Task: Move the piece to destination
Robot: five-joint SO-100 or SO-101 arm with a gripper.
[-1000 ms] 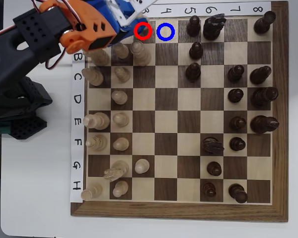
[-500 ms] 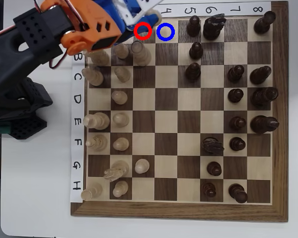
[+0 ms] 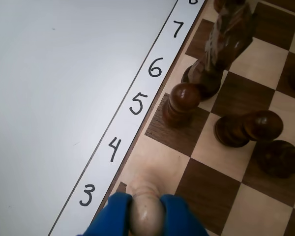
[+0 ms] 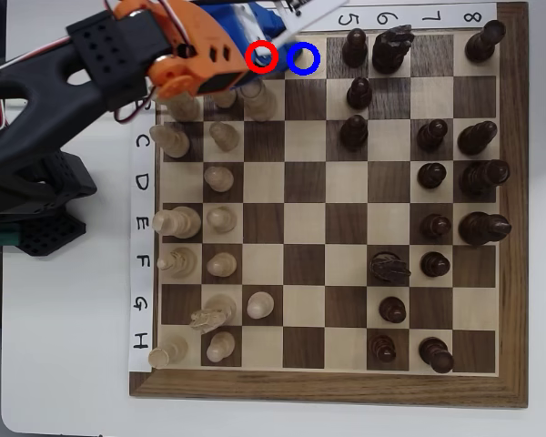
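Observation:
In the wrist view, my gripper has its blue fingers closed on either side of the round head of the piece, a pale cream pawn, at the board's edge beside the number 3. In the overhead view the gripper sits at the red ring, and the arm hides the pawn. The destination, the light square under the blue ring, is one square to the right and bare. It also shows just ahead of the pawn in the wrist view. I cannot tell whether the pawn is lifted off the board.
A dark pawn stands one square past the destination, with a dark knight behind it and more dark pawns to the right. In the overhead view, dark pieces stand right of the blue ring and pale pieces stand just below the arm.

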